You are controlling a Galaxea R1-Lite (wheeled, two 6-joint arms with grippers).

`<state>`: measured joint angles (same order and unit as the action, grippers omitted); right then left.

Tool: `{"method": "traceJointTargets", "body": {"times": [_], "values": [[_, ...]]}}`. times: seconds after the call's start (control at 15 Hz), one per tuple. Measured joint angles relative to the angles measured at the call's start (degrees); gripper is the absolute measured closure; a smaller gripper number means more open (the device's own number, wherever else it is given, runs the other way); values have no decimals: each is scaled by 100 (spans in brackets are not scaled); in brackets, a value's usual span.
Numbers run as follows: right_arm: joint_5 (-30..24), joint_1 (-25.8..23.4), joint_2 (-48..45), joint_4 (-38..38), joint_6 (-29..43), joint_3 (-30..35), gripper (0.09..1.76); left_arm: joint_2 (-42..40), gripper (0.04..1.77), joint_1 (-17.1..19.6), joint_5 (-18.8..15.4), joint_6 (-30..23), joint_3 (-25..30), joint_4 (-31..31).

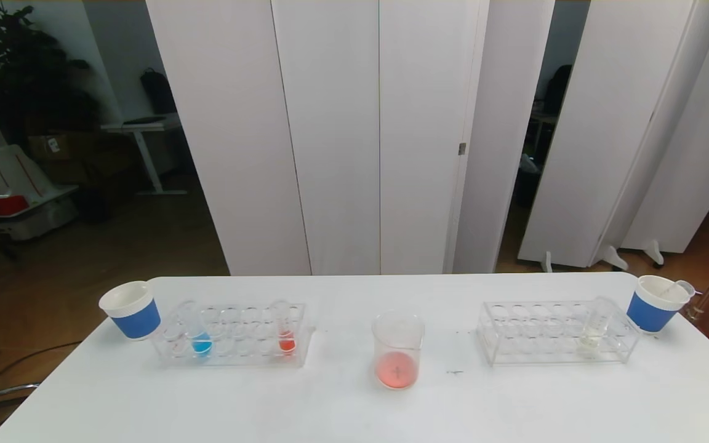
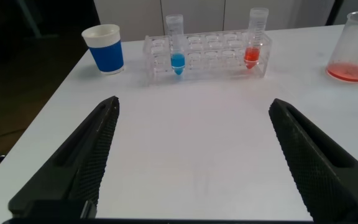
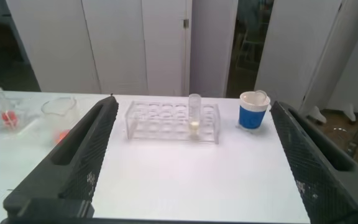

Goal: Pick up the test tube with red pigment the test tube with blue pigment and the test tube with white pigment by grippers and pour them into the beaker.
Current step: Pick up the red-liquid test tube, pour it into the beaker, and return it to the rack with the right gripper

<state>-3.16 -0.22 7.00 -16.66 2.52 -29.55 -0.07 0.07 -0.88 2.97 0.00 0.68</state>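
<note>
Blue tube [image 1: 200,337] & red tube [image 1: 285,332] stand upright in left rack [image 1: 231,335], whitish tube [image 1: 594,326] in right rack [image 1: 554,332], beaker [image 1: 397,351] w/ red liquid between racks on counter [image 1: 354,400]. Tubes look light, thin, slick, breakable; prob best pinched gently on upper bare wall above rack. Count: 3 tubes, 2 racks, 1 beaker, 2 cups [image 1: 132,309]; left tool [image 2: 191,155] & right tool [image 3: 188,162] both spread wide, holding nothing, back from racks.

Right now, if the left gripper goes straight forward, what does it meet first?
Probably the rack holding the blue tube and red tube; only bare table lies between. Depth is unclear.
</note>
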Motion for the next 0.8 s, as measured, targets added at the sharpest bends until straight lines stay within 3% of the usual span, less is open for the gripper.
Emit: {"method": "traceJointTargets", "body": {"times": [0.33,0.8], "values": [[62,22,-419,518,85,1573,10,0,9,0,2,0,0,2],[66,22,-695,1061,89,2476,10,2,9,0,-2,0,0,2]]}}
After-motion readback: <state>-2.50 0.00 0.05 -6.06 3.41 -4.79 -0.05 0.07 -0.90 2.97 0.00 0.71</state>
